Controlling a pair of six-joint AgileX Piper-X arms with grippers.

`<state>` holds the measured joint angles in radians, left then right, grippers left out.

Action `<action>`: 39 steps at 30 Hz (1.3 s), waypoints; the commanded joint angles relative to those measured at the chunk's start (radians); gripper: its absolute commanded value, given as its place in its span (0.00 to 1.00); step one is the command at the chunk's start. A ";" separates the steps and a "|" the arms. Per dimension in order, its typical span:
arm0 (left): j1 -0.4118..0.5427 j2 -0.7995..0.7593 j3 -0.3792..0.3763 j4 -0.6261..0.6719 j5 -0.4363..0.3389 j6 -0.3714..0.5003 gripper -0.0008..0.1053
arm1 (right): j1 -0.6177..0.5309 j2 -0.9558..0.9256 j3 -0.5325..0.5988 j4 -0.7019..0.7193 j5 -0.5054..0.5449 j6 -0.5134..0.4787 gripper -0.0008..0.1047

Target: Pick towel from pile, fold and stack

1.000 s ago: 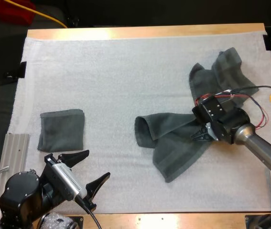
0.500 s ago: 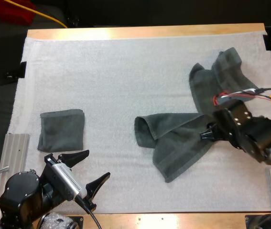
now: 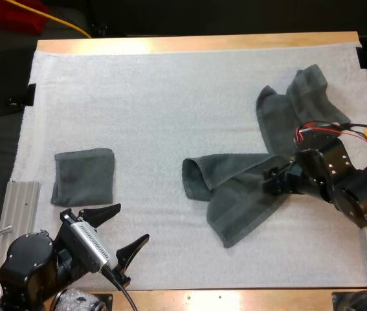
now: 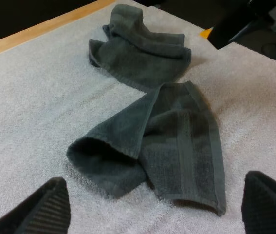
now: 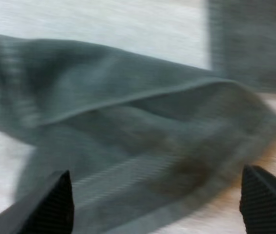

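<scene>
Looking down from the high view, the folded towel [image 3: 83, 176] lies flat at the left side of the mat [image 3: 157, 97], and the left gripper [image 3: 120, 231] waits just in front of it, fingers spread, holding nothing. Out in the middle lies the loose towel [image 3: 235, 194], half rolled over on itself, and its far end runs up against the crumpled towel [image 3: 300, 107] at the right. The right gripper [image 3: 274, 183] hangs over the loose towel's right-hand edge. Over to the left wrist view: its own fingers [image 4: 35, 209] stand wide apart with the loose towel [image 4: 167, 141] lying ahead of them, one end curled into an open loop, and the crumpled towel [image 4: 138, 53] bunched behind it. Now the right wrist view: two fingers [image 5: 50, 204] well apart and clear, with the loose towel [image 5: 128, 131] spread below them, unpinched. My read is that this is the grab for the spread-out. To do it well, drop onto the hem near a corner, take a single layer only, and stay away from the crumpled towel so it doesn't get dragged along. A clean corner grip should let the curled end fall open rather than twist tighter.
</scene>
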<state>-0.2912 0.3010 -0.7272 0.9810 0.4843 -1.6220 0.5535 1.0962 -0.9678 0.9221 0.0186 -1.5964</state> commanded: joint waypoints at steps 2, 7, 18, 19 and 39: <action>-0.004 0.003 -0.011 -0.007 0.000 -0.003 0.67 | -0.004 -0.005 -0.006 -0.023 -0.048 0.000 0.66; -0.004 0.003 -0.011 -0.007 0.000 -0.003 0.67 | 0.000 -0.005 -0.003 -0.016 -0.135 0.006 0.66; -0.004 0.003 -0.011 -0.007 0.000 -0.003 0.67 | -0.052 0.060 0.024 -0.010 0.075 0.031 0.66; -0.004 0.003 -0.011 -0.007 0.000 -0.003 0.67 | -0.072 0.075 0.024 -0.013 0.074 0.034 0.66; -0.004 0.003 -0.011 -0.007 0.000 -0.003 0.67 | -0.427 0.356 0.036 -0.125 -0.290 0.023 0.66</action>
<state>-0.2912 0.3010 -0.7272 0.9823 0.4843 -1.6220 0.1309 1.4483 -0.9314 0.8071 -0.2473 -1.5625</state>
